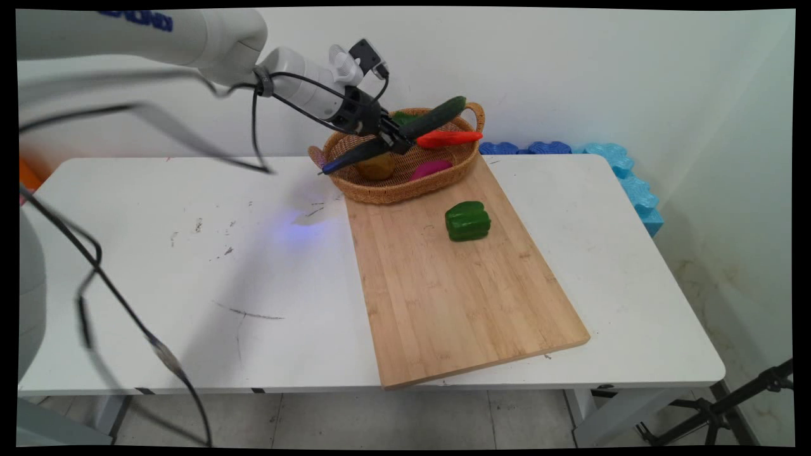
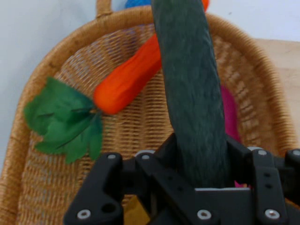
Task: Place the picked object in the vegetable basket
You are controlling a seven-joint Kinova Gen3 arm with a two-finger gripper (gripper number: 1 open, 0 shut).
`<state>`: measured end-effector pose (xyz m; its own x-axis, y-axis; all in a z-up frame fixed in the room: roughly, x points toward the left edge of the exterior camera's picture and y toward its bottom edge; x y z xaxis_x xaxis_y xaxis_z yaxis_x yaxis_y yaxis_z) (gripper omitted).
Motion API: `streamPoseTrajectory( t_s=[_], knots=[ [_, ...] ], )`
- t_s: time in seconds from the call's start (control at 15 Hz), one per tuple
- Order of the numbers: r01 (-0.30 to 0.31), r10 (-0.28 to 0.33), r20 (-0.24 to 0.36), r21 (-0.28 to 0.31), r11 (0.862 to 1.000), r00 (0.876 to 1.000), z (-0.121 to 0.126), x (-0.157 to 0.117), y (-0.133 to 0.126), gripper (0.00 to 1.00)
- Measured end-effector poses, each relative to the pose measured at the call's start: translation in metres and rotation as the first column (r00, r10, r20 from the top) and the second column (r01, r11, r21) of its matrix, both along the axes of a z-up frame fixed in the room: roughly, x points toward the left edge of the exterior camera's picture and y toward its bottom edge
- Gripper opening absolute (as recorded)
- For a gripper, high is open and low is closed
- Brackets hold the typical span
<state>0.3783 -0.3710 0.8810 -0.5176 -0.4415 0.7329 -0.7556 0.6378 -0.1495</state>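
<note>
My gripper (image 1: 398, 135) is shut on a long dark green cucumber (image 1: 437, 117) and holds it slanted in the air over a woven basket (image 1: 405, 190) at the back of the table. In the hand view the cucumber (image 2: 187, 84) runs up from between the jaws of the gripper (image 2: 204, 151). Below it in the basket (image 2: 47, 70) lie an orange carrot (image 2: 131, 77) with green leaves (image 2: 65, 122) and a pink vegetable (image 2: 230, 115). The main view also shows the carrot (image 1: 447, 138), the pink vegetable (image 1: 431, 169) and a yellowish-brown one (image 1: 377, 168).
A long wooden cutting board (image 1: 456, 297) lies from the basket to the table's front edge, with a green bell pepper (image 1: 467, 220) on its far part. Blue foam pieces (image 1: 627, 177) line the wall at the back right. Black cables (image 1: 127, 304) hang at the left.
</note>
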Motion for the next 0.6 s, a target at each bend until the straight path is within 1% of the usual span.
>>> streamPoseTrajectory(
  t_s=[0.2, 0.6],
  knots=[
    [-0.014, 0.014, 0.003, 0.012, 1.0, 1.0, -0.01, 0.005, -0.01, 0.0],
    [-0.025, 0.025, 0.007, 0.028, 0.999, 1.0, -0.023, 0.012, -0.022, 0.0]
  ],
)
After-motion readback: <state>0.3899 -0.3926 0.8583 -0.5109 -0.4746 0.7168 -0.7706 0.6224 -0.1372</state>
